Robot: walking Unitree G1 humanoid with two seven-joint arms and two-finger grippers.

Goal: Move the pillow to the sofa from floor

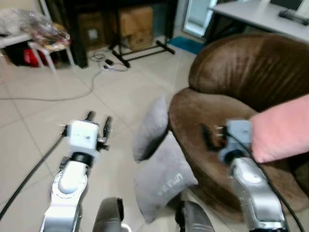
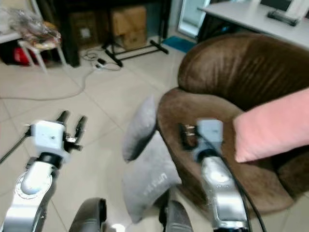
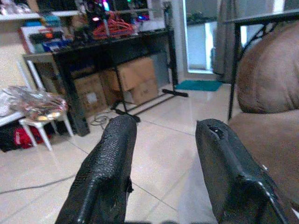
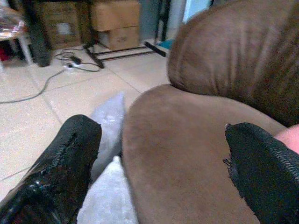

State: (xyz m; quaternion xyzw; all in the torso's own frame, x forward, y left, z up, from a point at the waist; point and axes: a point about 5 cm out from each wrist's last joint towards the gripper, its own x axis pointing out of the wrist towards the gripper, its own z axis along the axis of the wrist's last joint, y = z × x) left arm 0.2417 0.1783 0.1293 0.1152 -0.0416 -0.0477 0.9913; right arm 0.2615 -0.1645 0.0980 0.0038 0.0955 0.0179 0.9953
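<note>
1. Sofa (image 1: 251,72): brown, round-backed, at the robot's right front. Its seat is the goal of the task, and part of it is bare.
2. Pink pillow (image 2: 277,128): lies on the seat against the right side, already off the floor.
3. Upper grey pillow (image 1: 150,128): stands on edge on the tiles, propped against the sofa's front, so it stays upright.
4. Lower grey pillow (image 1: 164,181): on the floor too, tilted against the sofa base, just below the first and touching it; pale lettering on its face. Both grey ones are still to be lifted, I judge.
5. Right gripper (image 4: 163,163): held out over the sofa's front rim, fingers (image 4: 60,163) wide apart, nothing between them. The grey pillows sit just below and to its left, so it looks poised between seat and floor, ready to reach down.
6. Left gripper (image 1: 98,123): raised over bare tiles, left of the grey pillows and apart from them; fingers (image 3: 107,172) parted, empty. Likely kept up to help pinch a soft, floppy pillow from the other side.
7. Floor (image 1: 43,125): pale tiles; a cable (image 1: 72,92) trails across toward a dark shelf (image 3: 112,51) with boxes (image 1: 135,24) beneath, well clear of the work.
</note>
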